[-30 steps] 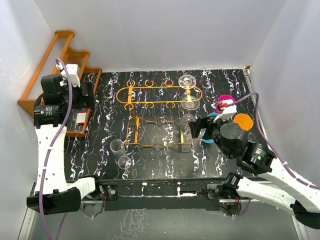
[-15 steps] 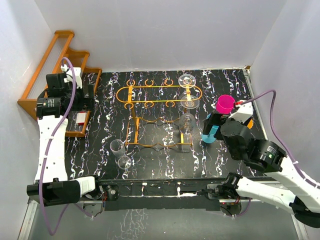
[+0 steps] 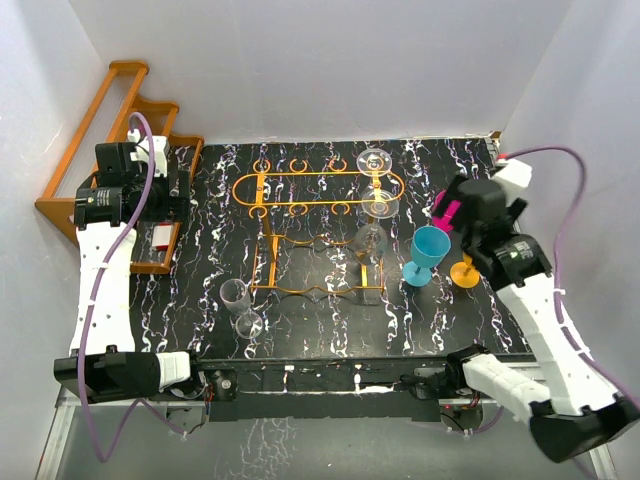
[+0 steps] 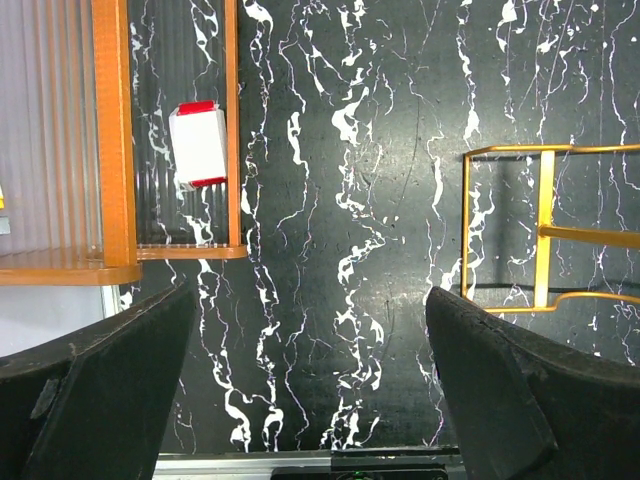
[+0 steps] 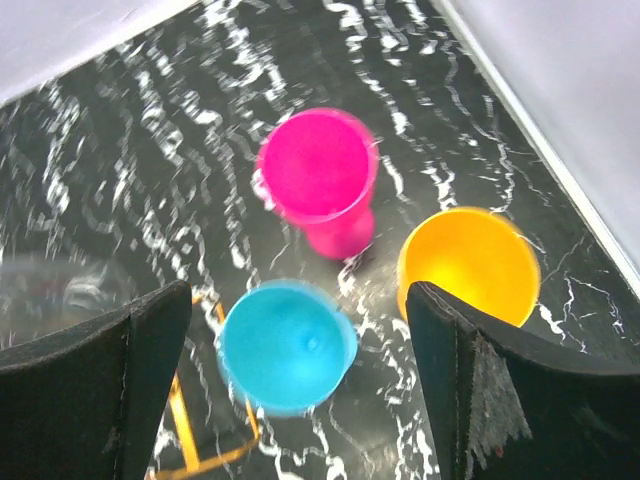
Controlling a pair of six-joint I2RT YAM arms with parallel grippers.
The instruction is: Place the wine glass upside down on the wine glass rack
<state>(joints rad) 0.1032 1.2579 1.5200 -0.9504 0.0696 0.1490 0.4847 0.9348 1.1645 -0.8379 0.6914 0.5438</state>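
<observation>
Left jaws: spread wide, empty, above the desk (image 4: 340, 200) beside a wooden rack (image 4: 115, 140).
Right jaws: spread wide, empty, over pink cup (image 5: 318, 180), blue cup (image 5: 288, 345) and orange cup (image 5: 468, 262).
Wine glass (image 3: 371, 240): clear, seemingly hanging upside down at the right end of the wine glass rack (image 3: 262, 188).

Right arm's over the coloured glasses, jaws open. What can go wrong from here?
1. The pink glass, blue glass and orange glass stand bunched under the open right jaws; closing on one may tip a neighbour.
2. Clear glasses crowd the right end of the wire rack, next to the blue glass; a carried glass may strike them on the way in.
</observation>
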